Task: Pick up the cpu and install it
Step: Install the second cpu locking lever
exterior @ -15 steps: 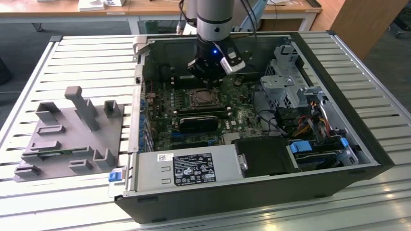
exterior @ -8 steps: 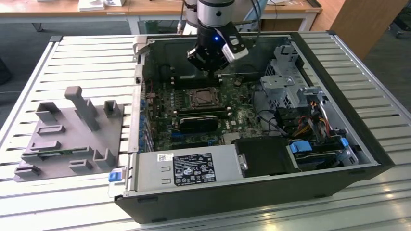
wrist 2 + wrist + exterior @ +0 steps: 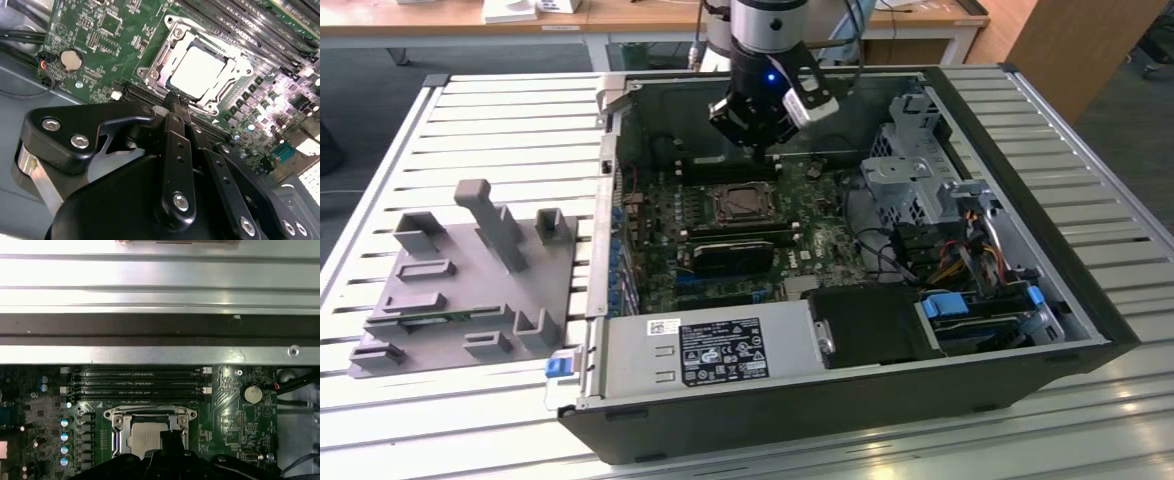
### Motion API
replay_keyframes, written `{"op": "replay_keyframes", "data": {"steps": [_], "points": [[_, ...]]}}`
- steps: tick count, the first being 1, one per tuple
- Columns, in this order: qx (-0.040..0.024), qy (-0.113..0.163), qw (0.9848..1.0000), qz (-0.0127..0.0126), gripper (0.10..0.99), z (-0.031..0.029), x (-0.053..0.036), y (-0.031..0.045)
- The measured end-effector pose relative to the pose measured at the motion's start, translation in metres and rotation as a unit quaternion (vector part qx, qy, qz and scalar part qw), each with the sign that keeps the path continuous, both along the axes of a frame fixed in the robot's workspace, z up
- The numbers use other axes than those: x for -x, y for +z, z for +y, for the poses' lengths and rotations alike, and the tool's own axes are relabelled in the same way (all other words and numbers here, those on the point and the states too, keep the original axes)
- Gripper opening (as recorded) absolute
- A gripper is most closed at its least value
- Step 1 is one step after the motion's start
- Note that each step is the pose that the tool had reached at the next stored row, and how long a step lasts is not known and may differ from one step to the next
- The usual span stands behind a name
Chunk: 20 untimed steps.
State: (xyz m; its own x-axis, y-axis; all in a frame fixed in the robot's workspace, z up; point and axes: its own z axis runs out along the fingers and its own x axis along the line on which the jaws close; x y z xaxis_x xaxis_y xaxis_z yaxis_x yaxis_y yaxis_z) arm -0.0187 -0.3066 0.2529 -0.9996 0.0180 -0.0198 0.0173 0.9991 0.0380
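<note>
Exterior view has the gripper (image 3: 765, 150) hanging inside the open computer case (image 3: 1067, 300), above and just behind the socket (image 3: 744, 204) on the motherboard (image 3: 720, 285), nothing seen between the fingertips. Cpu (image 3: 746, 203) sits in that socket, flat, framed by the metal bracket, a little below the fingertips and apart from them. Second wrist view gives the closest look: cpu (image 3: 200, 75) with its bright silver top seated inside the socket frame (image 3: 150, 75), and the two black fingers (image 3: 176, 135) pressed together with no visible gap, tips pointing at the near edge of the frame; gripper (image 3: 177, 100) is clenched and empty, not touching the chip as far as can be told. First wrist view shows the cpu (image 3: 142, 437) partly covered by the dark finger tips (image 3: 170, 440), its lower part cut off by the gripper body; the memory slots (image 3: 135, 382) lie beyond the socket, a round coin battery (image 3: 252, 394) off to one side, and the case's metal wall (image 3: 160, 350) past them. Grey fixture tray (image 3: 467, 290) lies on the slatted table (image 3: 400, 420) at the exterior view's left, close beside the case. Black heatsink block (image 3: 727, 255) sits just in front of the socket in the exterior view
</note>
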Motion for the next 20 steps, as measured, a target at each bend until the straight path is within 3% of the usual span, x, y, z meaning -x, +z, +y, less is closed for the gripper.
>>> {"op": "replay_keyframes", "data": {"steps": [6, 8, 11, 12, 14, 18, 20], "points": [[0.0000, 0.000, 1.0000, 0.0006, 0.106, -0.0169, 0.0000, -0.0002], [0.0000, 0.000, 1.0000, 0.0036, 0.106, -0.0213, 0.0000, -0.0002], [0.0000, 0.000, 0.9999, 0.0102, 0.106, -0.0291, -0.0003, -0.0003], [0.0001, 0.000, 0.9999, 0.0109, 0.106, -0.0315, -0.0003, -0.0004], [-0.0016, 0.000, 0.9999, 0.0109, 0.106, -0.0353, -0.0002, -0.0009], [-0.0112, 0.000, 0.9999, 0.0107, 0.106, -0.0419, -0.0002, -0.0014], [-0.0114, 0.000, 0.9999, 0.0089, 0.106, -0.0434, -0.0001, -0.0015]]}}
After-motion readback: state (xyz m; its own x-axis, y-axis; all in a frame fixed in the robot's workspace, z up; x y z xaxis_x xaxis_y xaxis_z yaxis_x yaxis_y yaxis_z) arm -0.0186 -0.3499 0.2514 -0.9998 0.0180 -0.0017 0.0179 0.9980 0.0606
